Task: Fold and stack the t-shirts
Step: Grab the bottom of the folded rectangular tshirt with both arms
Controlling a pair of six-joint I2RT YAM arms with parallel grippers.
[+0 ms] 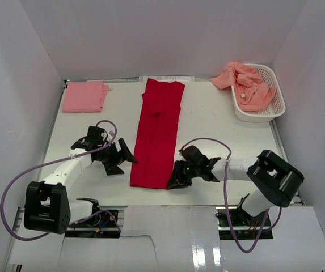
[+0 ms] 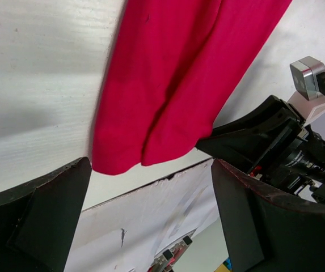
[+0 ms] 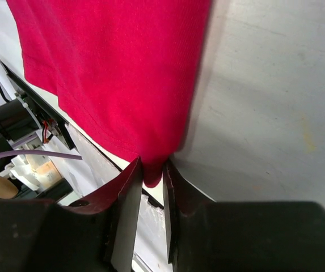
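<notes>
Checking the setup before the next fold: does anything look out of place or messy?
Only the salmon-orange t-shirts: crumpled in the white basket, cloth spilling over its left rim onto the table. The red t-shirt lies straight; the pink t-shirt is neatly folded.

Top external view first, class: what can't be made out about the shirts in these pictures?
- red t-shirt: near right corner, top view, covered by the right tool.
- salmon shirts in the basket: their number, top view, bunched together.
- red t-shirt's collar end: both wrist views, cut off by the top edge.
</notes>
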